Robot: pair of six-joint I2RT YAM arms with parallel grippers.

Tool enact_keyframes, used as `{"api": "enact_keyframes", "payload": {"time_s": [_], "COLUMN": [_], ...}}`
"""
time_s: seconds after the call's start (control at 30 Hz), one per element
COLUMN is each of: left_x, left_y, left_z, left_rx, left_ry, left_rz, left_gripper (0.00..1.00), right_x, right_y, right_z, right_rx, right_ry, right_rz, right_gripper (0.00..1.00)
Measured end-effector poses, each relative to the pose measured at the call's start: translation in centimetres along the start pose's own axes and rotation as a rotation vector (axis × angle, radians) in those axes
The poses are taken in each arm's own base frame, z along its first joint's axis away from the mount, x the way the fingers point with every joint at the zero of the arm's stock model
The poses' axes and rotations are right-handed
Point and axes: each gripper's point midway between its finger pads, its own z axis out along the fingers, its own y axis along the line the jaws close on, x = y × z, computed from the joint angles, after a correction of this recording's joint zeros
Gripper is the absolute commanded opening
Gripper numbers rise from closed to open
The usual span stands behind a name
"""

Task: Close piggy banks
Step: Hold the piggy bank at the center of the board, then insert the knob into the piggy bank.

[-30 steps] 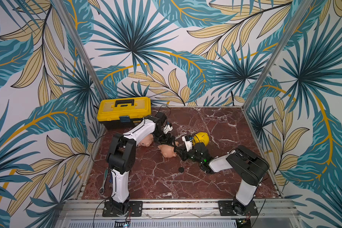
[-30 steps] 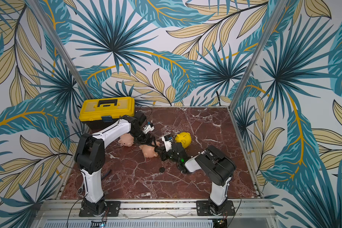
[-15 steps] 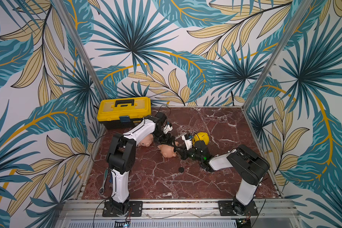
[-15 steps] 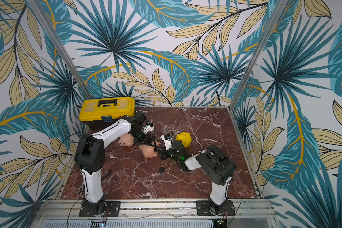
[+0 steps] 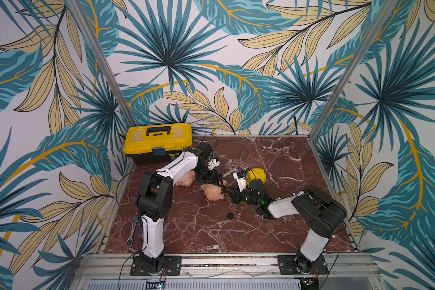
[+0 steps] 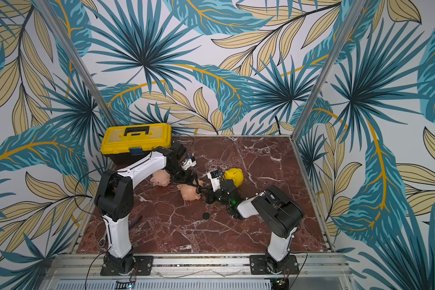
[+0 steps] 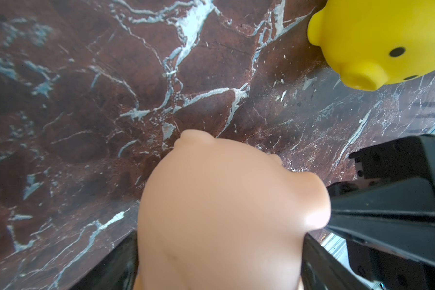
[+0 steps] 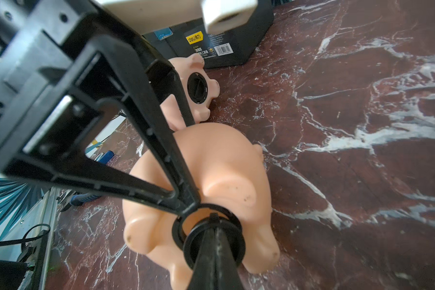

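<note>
A pink piggy bank [image 5: 212, 194] [image 6: 189, 193] lies on its side mid-table. My left gripper [image 5: 217, 182] [image 7: 219, 263] is shut on its body, one finger on each flank. My right gripper [image 5: 227, 192] [image 8: 214, 266] is shut on a black round plug [image 8: 214, 241], which sits against the rim of this pig's belly hole [image 8: 180, 223]. A second pink piggy bank [image 5: 186, 179] [image 8: 199, 98] lies by the left arm with a black plug in its belly. The yellow piggy bank [image 5: 256, 174] [image 7: 377, 42] stands behind the right wrist.
A loose black plug [image 5: 230, 215] [image 6: 206, 215] lies on the marble in front of the pigs. A yellow-and-black toolbox [image 5: 158, 143] stands in the back left corner. A ratchet wrench [image 5: 133, 231] lies along the table's left edge.
My right jaws have closed the last bit onto the plug. The right wrist has shifted slightly at the pig's belly. The left arm and the pigs have stayed put.
</note>
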Motion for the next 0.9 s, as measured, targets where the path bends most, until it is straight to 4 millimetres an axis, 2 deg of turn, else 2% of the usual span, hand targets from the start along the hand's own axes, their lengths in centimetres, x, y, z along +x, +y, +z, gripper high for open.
{"api": "enact_keyframes", "payload": {"time_s": [0.27, 0.5, 0.67, 0.9], "left_x": [0.0, 0.0, 0.6, 0.6], "left_y": [0.0, -0.1, -0.9, -0.8], "left_z": [0.0, -0.1, 0.3, 0.2], "left_rx": [0.003, 0.021, 0.079, 0.093], "left_ry": [0.000, 0.002, 0.035, 0.034], "left_rz": [-0.001, -0.005, -0.027, -0.040], "left_gripper": [0.87, 0.87, 0.87, 0.87], "right_x": [-0.2, -1.3, -0.1, -0.4], "right_y": [-0.4, 0.2, -0.4, -0.3], "right_z": [-0.5, -0.6, -0.7, -0.8], "right_rx": [0.014, -0.018, -0.026, -0.047], "right_ry": [-0.008, -0.079, -0.107, -0.155], "right_rz": [0.005, -0.013, -0.022, -0.039], "right_gripper": [0.00, 0.00, 0.00, 0.00]}}
